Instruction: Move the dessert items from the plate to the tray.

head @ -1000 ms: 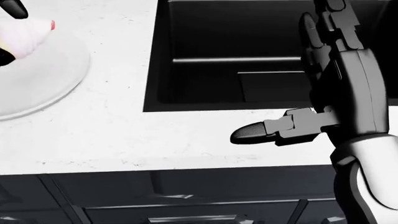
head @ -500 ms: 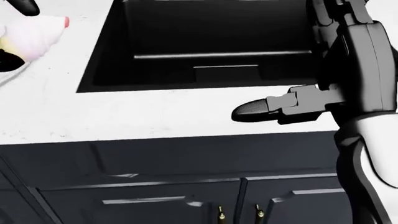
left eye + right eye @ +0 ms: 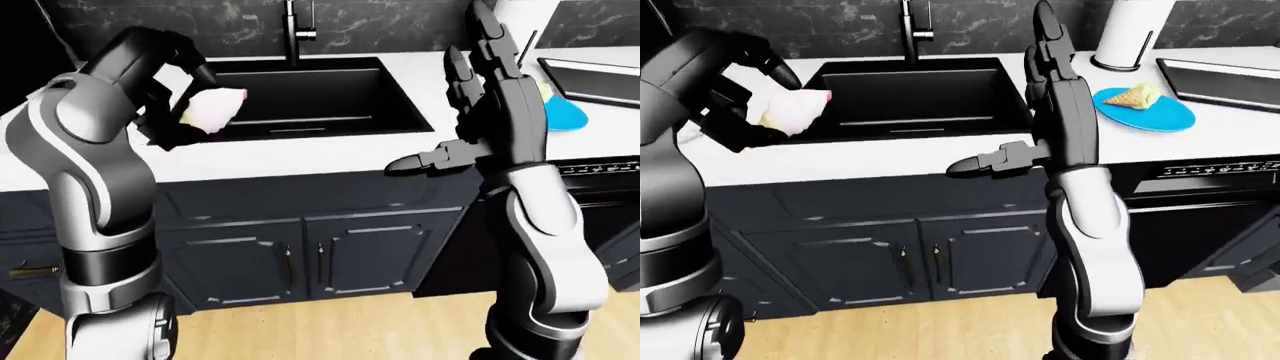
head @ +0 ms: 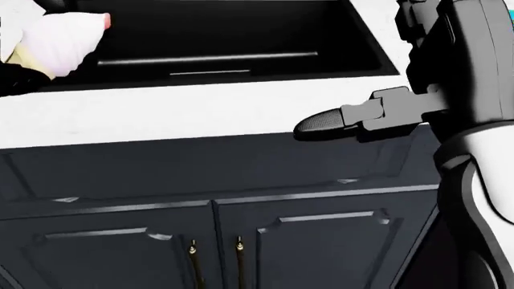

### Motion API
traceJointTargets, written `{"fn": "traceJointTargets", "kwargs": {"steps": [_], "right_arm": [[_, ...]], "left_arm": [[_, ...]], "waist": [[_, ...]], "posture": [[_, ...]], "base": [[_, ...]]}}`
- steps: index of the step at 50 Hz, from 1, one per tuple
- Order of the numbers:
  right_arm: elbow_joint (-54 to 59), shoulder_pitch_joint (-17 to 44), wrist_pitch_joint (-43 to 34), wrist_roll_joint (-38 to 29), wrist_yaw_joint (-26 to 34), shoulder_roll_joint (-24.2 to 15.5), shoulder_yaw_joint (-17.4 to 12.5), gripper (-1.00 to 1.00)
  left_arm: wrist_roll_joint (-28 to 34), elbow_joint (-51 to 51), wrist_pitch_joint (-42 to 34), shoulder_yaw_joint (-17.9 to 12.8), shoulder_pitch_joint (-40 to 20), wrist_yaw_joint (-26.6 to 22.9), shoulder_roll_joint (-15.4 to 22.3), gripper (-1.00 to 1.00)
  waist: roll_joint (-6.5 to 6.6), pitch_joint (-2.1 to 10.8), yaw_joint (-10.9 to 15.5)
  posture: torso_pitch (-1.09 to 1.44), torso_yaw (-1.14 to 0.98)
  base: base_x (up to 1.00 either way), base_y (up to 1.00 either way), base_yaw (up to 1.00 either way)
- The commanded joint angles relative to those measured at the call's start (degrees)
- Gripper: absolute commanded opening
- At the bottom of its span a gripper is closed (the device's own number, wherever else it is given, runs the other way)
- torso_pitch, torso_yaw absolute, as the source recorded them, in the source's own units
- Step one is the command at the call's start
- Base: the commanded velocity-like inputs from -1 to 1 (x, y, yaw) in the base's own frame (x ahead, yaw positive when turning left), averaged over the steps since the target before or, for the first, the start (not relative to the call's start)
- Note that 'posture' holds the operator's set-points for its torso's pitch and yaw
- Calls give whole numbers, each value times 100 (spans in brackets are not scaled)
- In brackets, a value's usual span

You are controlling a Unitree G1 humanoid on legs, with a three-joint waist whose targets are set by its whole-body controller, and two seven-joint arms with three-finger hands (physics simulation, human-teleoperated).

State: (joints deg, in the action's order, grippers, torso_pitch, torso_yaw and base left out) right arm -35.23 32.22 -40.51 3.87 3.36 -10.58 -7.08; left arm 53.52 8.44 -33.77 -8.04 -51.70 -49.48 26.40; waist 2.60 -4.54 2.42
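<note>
Dessert item [image 3: 790, 109], pink-and-white with a pale yellow base, held by the left robot hand [image 3: 752, 101] above the counter [image 3: 890, 161], beside the sink [image 3: 915, 94].
Fingers closed around it; it is judged light, soft and easily crushed, best gripped low at the base. Right robot hand [image 3: 1045, 56] is raised, fingers spread, empty. A second dessert [image 3: 1135, 95] lies on the blue plate [image 3: 1160, 118].

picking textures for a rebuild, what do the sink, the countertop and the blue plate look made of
Sink: matte black, maybe composite or coated metal; only faint highlights.
Countertop: white speckled stone, likely quartz or marble, smooth.
Blue plate: glossy, uniform cyan, ceramic or plastic; can't tell which.
</note>
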Motion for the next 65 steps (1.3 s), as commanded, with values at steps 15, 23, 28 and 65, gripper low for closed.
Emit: {"fn": "traceJointTargets", "kwargs": {"steps": [15,23,28,65], "right_arm": [[-178,86,147,-29,-21,-41,-21,100],[-152,99,140,-83,-33,-46,-13,100],[-136,92,166,-96,-2,-34,-3,100],[-126,51,194,-300,24,-50,48,100]], "left_arm": [[51,246,58,-75,-75,69,42,-100],[65,354,48,-79,-36,7,20,-100],[55,322,74,-76,-63,14,28,-100],[44,392,96,-164,-118,11,172,-100]], "waist": [[-509,231,-168],[-70,251,-219],[85,405,-202],[-520,224,-270]], "posture": [[0,0],[0,0],[0,0],[0,0]], "base": [[23,-74,0],[16,-73,0],[1,-64,0],[3,-31,0]]}}
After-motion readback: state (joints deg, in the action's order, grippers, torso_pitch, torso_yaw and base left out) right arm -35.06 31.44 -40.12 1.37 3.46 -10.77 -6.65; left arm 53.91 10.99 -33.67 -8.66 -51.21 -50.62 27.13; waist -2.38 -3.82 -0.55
